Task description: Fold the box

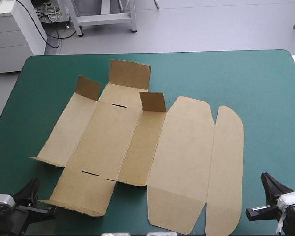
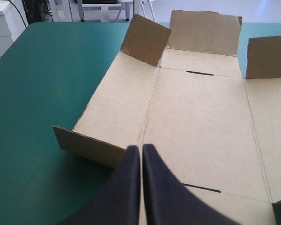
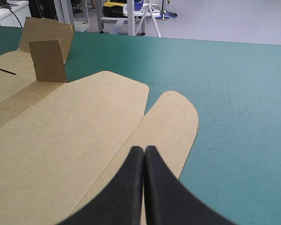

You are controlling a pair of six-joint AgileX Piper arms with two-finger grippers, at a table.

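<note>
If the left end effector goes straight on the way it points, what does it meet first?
Probably the flat middle panel of the brown cardboard box, as the shut left end effector slants down over it; moving level, the upright far flap instead. Depth is unclear.

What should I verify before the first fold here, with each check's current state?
1. The box clear of the teal-green cover at its far and side edges: ok.
2. Main panels flat, only small flaps raised: ok.
3. The left claw open for grasping: not ok, shut.
4. The right claw open: not ok, shut.
5. Both slots in the base panel uncovered: ok.
</note>
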